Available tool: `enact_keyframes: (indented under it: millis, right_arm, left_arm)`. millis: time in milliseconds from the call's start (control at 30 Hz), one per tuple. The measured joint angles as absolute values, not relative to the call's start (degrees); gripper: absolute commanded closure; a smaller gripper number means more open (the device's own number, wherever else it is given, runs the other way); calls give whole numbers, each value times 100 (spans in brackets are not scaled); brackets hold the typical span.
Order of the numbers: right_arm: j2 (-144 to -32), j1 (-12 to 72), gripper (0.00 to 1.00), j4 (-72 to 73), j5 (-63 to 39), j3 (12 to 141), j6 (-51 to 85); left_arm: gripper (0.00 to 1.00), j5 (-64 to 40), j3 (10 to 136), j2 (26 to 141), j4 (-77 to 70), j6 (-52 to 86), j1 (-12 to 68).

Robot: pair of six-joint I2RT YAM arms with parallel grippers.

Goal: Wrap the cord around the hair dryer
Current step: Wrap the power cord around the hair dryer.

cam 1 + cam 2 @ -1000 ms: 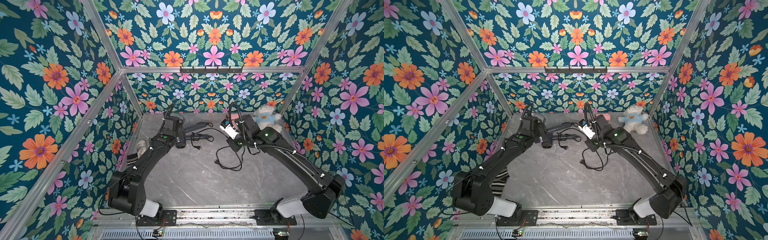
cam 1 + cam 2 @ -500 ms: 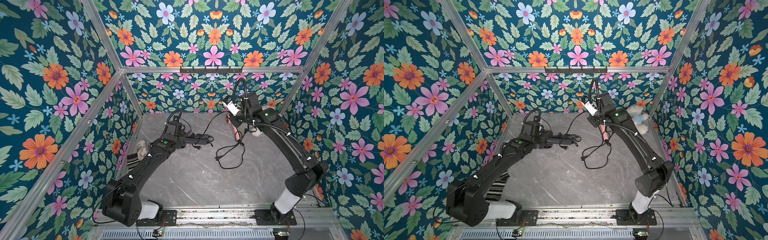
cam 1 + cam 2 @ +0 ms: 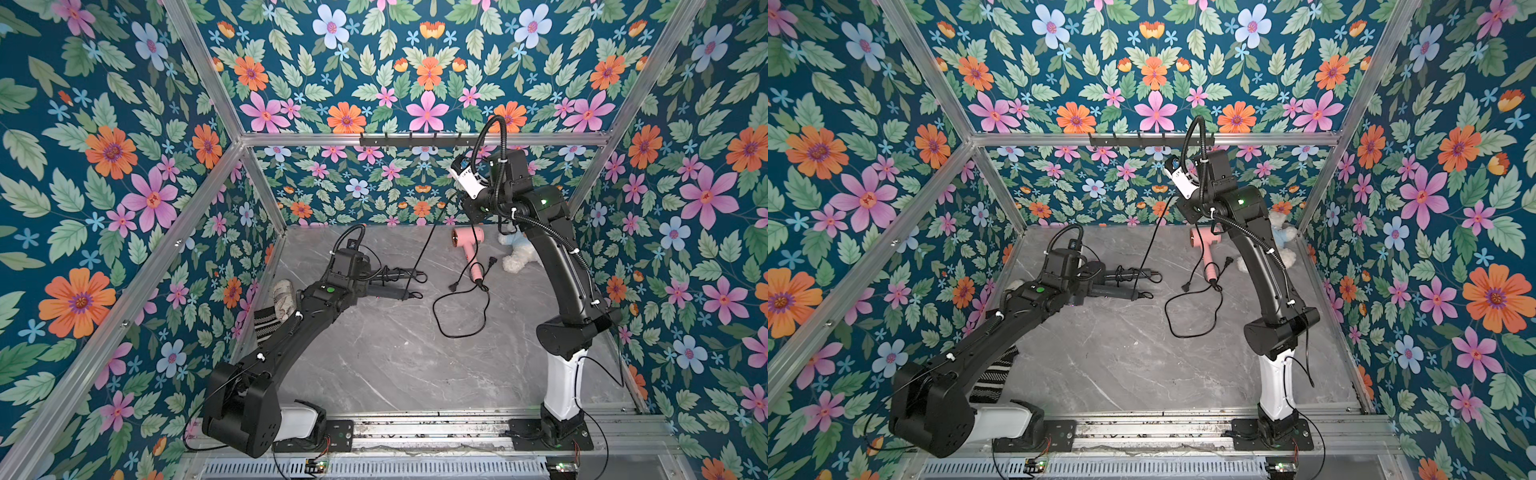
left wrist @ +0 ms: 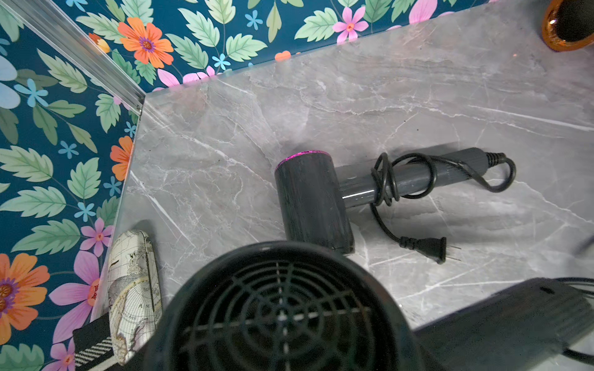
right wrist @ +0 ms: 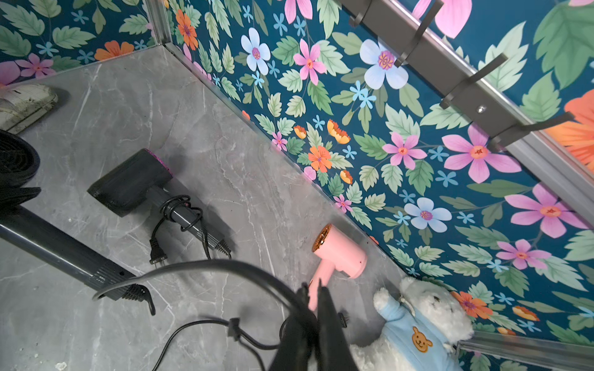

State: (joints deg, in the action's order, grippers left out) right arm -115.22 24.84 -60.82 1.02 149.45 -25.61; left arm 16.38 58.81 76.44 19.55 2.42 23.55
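Right hand [image 5: 313, 290] tight on cord [image 5: 199, 262]

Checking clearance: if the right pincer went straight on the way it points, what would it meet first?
Most likely the bare table top near the back wall, or the wall itself, past the pink hair dryer; how far off is unclear.

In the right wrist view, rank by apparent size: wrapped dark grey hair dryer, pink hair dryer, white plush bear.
1-2. Dark grey hair dryer and white plush bear: similar; the bear is cropped, so unranked.
3. Pink hair dryer.
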Motion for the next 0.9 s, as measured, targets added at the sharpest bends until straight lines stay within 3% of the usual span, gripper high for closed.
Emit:
enact_keyframes:
  millis: [167, 333, 533, 733, 900]
  right_arm:
    - [-11716, 2279, 100, -6101, 40, 14755, -2434]
    - [-11793, 1979, 100, -6064, -34, 14228, -2261]
    - [-11332, 1780, 100, -5513, -327, 12429, -2047]
    - [-10626, 1761, 100, -4523, -952, 10350, -1636]
    - [-10252, 1787, 100, -3948, -1284, 9225, -1367]
  left_arm:
    - [100, 904, 5920, 7588, 2117, 110, 2316]
    - [100, -683, 5822, 7323, 2180, -10, 2167]
    - [100, -2777, 5282, 6521, 1376, 770, 1039]
    - [100, -3592, 5358, 6375, 399, 1959, 768]
    - [100, -3271, 5389, 6396, -56, 2823, 672]
